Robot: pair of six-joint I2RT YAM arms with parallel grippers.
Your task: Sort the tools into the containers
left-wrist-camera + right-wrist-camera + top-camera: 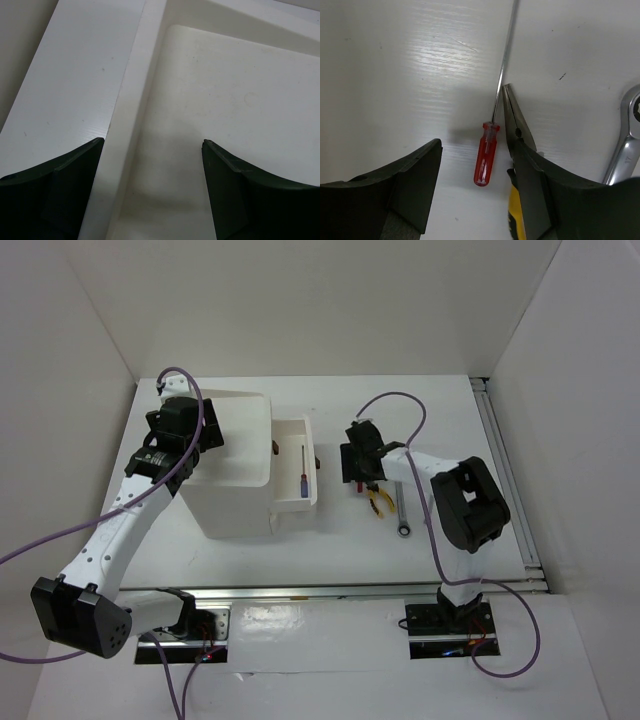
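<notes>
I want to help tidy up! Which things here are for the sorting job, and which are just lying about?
For the job:
red-handled thin screwdriver
yellow-and-black pliers
silver metal wrench
blue-handled screwdriver, lying in the open white drawer
white plastic box

Just lying about:
purple cables
silver metal rail

Robotics lab test cell: white panel walls (60, 340), white table (440, 410), aluminium rail (506, 472), purple cables (397, 394), bolted arm bases (445, 621).

A white plastic box unit (235, 515) sits toward the table's left edge. Its shallow drawer (288, 465) is slid out rightward and holds a blue-handled screwdriver (304, 476). Nearer the right edge, a thin red-handled screwdriver (486, 160), yellow-handled pliers (510, 115) and a silver wrench (624, 147) lie close together.
</notes>
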